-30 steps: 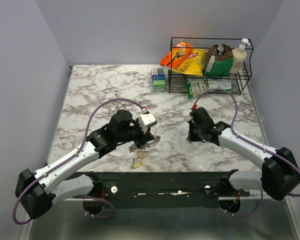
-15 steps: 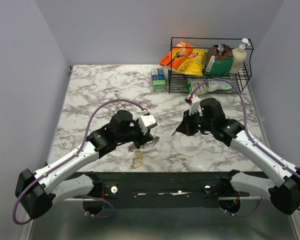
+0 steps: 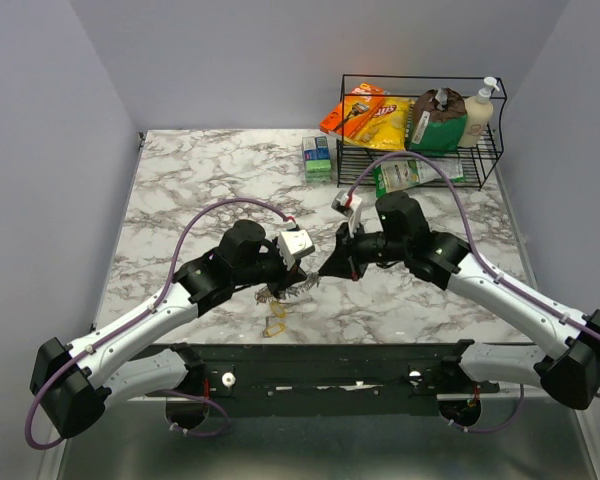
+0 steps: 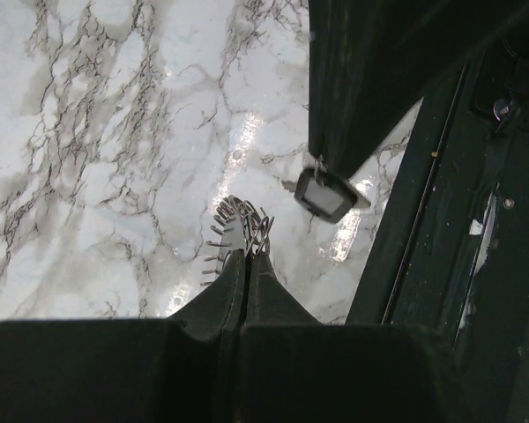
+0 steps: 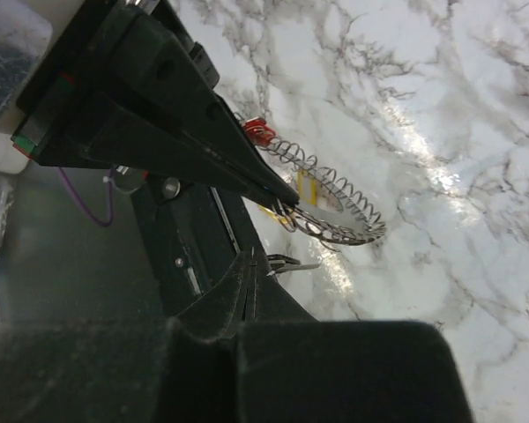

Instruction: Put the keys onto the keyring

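My left gripper [image 3: 292,276] is shut on the keyring [image 3: 298,289], a wire ring with small wire loops all round it, and holds it well above the marble. In the left wrist view the pinched ring [image 4: 241,226] sticks out past my left gripper [image 4: 245,256]. My right gripper [image 3: 326,271] is close to the right of the ring, shut on a small key [image 5: 293,263]. In the right wrist view my right gripper [image 5: 251,257] is just below the keyring [image 5: 335,210]. That key [image 4: 324,194] hangs from the right fingers in the left wrist view. A yellow-headed key [image 3: 275,322] hangs from the keyring.
A black wire rack [image 3: 420,170] with snack bags and a soap bottle stands at the back right. A small green box [image 3: 318,158] stands left of it. The black base rail [image 3: 320,360] runs along the near edge.
My right arm has swung left from the table's right middle until its fingertips are beside the keyring. My left gripper and the keyring have barely moved.
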Controlling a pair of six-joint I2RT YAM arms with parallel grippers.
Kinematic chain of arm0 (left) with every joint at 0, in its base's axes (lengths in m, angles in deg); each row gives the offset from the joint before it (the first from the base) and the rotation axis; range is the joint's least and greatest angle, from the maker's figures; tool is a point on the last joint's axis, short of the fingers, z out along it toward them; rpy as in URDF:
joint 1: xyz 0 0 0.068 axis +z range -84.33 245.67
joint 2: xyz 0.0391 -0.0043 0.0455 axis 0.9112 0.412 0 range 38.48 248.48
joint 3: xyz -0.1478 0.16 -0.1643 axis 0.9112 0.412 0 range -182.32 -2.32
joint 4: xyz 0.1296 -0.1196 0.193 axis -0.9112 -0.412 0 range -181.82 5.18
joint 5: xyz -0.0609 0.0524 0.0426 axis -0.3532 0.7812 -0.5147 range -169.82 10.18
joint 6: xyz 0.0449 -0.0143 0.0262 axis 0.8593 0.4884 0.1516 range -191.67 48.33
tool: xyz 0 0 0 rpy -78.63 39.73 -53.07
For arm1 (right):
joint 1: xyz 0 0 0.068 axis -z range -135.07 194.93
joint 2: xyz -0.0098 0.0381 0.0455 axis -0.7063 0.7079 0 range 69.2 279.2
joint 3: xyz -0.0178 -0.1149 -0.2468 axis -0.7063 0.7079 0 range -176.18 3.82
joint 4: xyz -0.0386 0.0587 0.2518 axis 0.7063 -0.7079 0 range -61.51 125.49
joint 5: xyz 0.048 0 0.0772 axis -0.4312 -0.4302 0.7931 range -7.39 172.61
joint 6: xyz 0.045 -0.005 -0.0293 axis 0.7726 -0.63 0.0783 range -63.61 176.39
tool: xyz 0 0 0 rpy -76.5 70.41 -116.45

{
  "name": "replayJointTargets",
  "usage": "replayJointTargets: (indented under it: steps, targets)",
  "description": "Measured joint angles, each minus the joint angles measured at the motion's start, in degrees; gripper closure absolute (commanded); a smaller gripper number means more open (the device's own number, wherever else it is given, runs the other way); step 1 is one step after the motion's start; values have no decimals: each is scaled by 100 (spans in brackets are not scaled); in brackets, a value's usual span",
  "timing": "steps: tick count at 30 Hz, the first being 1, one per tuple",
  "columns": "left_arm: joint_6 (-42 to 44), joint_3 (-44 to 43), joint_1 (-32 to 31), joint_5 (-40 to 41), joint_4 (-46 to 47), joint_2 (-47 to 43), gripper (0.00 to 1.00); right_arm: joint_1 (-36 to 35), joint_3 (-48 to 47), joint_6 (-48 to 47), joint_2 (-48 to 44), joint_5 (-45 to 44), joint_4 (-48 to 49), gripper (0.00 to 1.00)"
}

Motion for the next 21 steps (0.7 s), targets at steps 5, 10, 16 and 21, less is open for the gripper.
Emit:
replayJointTargets:
  steps: [5, 10, 16, 21]
  targets:
    - [0, -2, 0, 0, -2, 0, 100, -269, -2, 11, 232, 28, 9, 100]
    - [-4, -4, 0, 0, -7, 0, 100, -380, -4, 26, 286, 15, 46, 100]
    - [-9, -15, 0, 0, -50, 0, 100, -516, -33, 70, 385, -184, 142, 100]
    - [-13, -17, 0, 0, -70, 2, 100, -577, -107, 155, 479, -492, 168, 100]
